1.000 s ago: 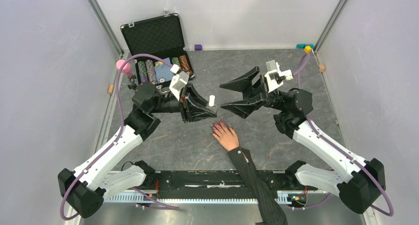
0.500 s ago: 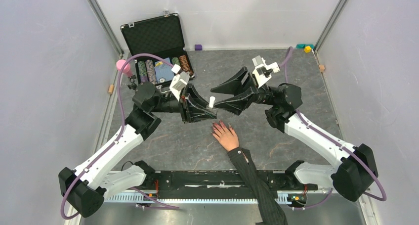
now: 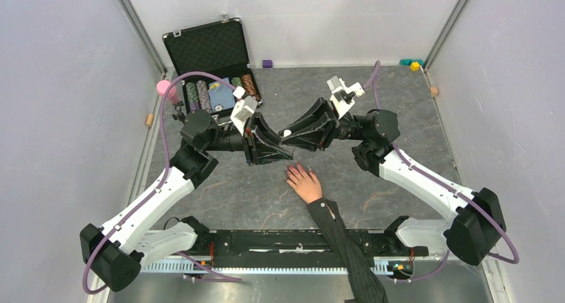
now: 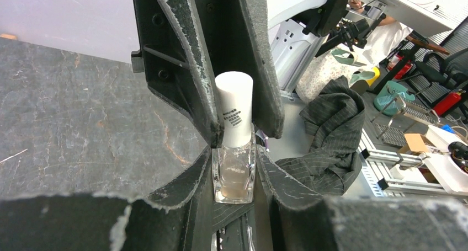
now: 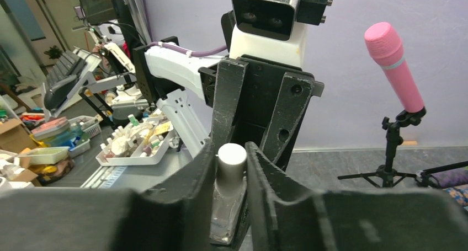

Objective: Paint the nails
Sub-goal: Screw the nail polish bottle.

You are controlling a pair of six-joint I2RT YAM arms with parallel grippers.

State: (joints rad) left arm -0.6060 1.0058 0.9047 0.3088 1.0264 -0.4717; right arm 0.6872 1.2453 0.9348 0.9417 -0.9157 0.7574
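A pale hand (image 3: 306, 183) in a dark pinstriped sleeve (image 3: 341, 240) lies flat on the table, its reddish nails (image 3: 291, 172) pointing to the far left. Just beyond them my left gripper (image 3: 272, 143) is shut on the glass body of a small clear bottle (image 4: 234, 174), which it holds upright. My right gripper (image 3: 293, 135) comes from the opposite side. Its fingers (image 5: 201, 179) press both sides of the white cap (image 5: 232, 158). In the left wrist view the cap (image 4: 234, 110) stands between those dark fingers (image 4: 185, 69). The nails are out of both wrist views.
An open black case (image 3: 212, 63) with poker chips sits at the back left, with a pink microphone (image 3: 164, 89) on a small stand beside it. Small purple (image 3: 267, 63) and yellow (image 3: 414, 66) blocks lie along the back wall. Grey walls close in both sides.
My right gripper swung left to the bottle and its jaws narrowed from wide open to close round the cap. The left gripper, bottle and hand stayed put.
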